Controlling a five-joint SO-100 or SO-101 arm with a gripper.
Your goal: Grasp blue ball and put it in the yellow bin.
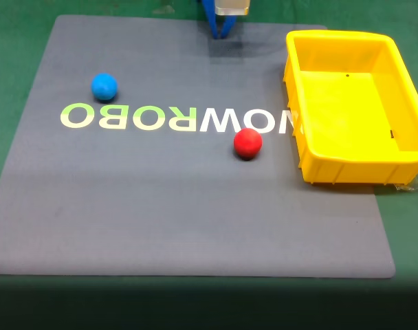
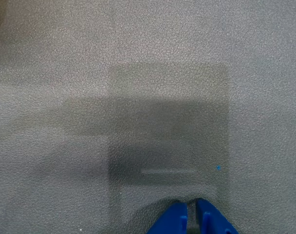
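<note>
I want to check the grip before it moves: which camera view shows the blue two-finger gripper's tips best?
The wrist view: the blue two-finger gripper enters from the bottom edge, fingertips nearly together with a thin gap, over the grey textured mat. The fixed view catches just a blue sliver of it at the top edge, so its tips are hard to judge.

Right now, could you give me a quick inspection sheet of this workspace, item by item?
Surface: dark grey textured mat printed with pale lettering, lying on a green table.
Job's things: small matte blue ball near the mat's left side in the fixed view; large yellow plastic bin at right, nothing in it.
Clutter: small red ball between the two.
Gripper: blue gripper at the mat's far edge, fingers nearly together, holding nothing.
Cables: nothing seen.
Surroundings: nothing seen beyond the green table.
</note>
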